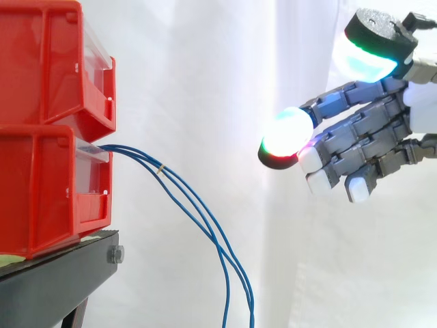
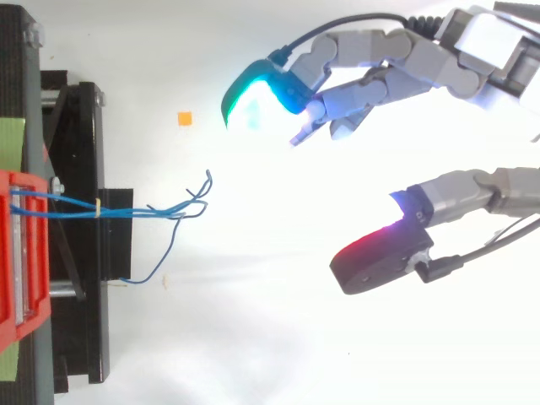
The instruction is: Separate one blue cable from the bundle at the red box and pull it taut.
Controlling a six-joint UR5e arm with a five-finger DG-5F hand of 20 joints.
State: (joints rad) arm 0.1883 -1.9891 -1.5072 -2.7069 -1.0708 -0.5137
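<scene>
A bundle of thin blue cables (image 1: 179,186) leaves the lower red box (image 1: 48,191) and droops down to the right, tied by a small yellowish band (image 1: 160,168). From above, the blue cables (image 2: 126,211) run rightward from the red box (image 2: 17,253) and their loose ends splay apart. My hand (image 1: 369,137) hovers well to the right of the cables, apart from them. Its fingers are spread and nearly straight, pads glowing red, white and cyan. The hand (image 2: 472,59) is open and holds nothing.
A second red box (image 1: 51,61) is stacked on the lower one, both on a black stand (image 1: 61,280). A white curtain hangs behind. A small orange marker (image 2: 184,119) lies on the white floor. Open space separates the cables from my hand.
</scene>
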